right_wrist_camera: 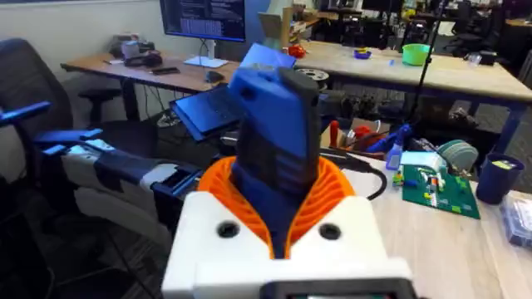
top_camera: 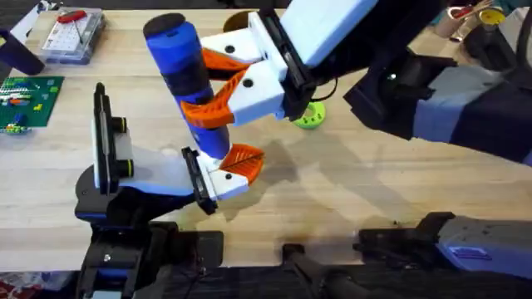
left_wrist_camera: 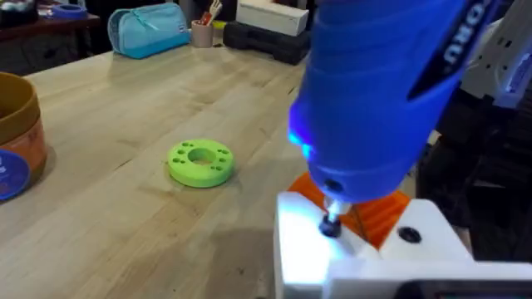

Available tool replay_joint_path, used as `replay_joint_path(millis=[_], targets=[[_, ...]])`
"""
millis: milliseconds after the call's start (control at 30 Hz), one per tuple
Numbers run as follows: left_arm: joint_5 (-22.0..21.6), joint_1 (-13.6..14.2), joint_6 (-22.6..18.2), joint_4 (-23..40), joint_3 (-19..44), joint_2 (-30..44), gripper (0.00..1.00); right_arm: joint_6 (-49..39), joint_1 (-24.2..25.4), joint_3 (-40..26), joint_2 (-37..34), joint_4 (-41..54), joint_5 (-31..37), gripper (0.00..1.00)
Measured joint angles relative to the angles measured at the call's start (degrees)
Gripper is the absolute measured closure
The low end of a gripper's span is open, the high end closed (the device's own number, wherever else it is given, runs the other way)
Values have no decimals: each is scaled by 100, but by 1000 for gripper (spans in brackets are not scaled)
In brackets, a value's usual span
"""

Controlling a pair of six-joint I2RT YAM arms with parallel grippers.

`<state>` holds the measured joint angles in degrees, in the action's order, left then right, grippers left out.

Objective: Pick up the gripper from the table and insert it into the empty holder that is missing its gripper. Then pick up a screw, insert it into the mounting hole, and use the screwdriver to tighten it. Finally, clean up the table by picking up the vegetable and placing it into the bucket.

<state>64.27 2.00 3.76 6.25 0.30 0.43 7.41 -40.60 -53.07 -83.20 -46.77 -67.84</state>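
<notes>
The blue screwdriver (top_camera: 187, 75) hangs tilted over the middle of the table (top_camera: 374, 199). My right gripper (top_camera: 224, 87) is shut on its body, orange pads wrapped round it (right_wrist_camera: 278, 178). My left gripper (top_camera: 229, 166) sits at the screwdriver's lower end, where the metal bit (left_wrist_camera: 331, 223) points down at it. The lime-green disc (left_wrist_camera: 199, 162) lies flat on the wood, apart from both grippers, with small mounting holes (left_wrist_camera: 223, 154) round its central opening. The orange-brown bucket (left_wrist_camera: 15, 137) stands beyond the disc. The vegetable is out of view; the screw is under the bit, in the gripper finger fitted to its holder on my left arm.
At the table's far left are a clear box with a red-handled tool (top_camera: 71, 33) and a green board (top_camera: 29, 95). A blue bag (left_wrist_camera: 150, 29) and a black case (left_wrist_camera: 266, 37) lie at the far edge. Bare wood surrounds the disc (top_camera: 309, 116).
</notes>
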Motion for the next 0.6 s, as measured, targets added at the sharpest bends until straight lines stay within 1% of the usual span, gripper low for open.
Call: replay_joint_path(millis=[300, 600], targets=[[21, 0, 21, 5, 0, 65, 987, -398, 2, -1, 64, 288, -146, 948], [25, 0, 14, 5, 0, 65, 987, -680, 0, -1, 74, 282, -386, 948]])
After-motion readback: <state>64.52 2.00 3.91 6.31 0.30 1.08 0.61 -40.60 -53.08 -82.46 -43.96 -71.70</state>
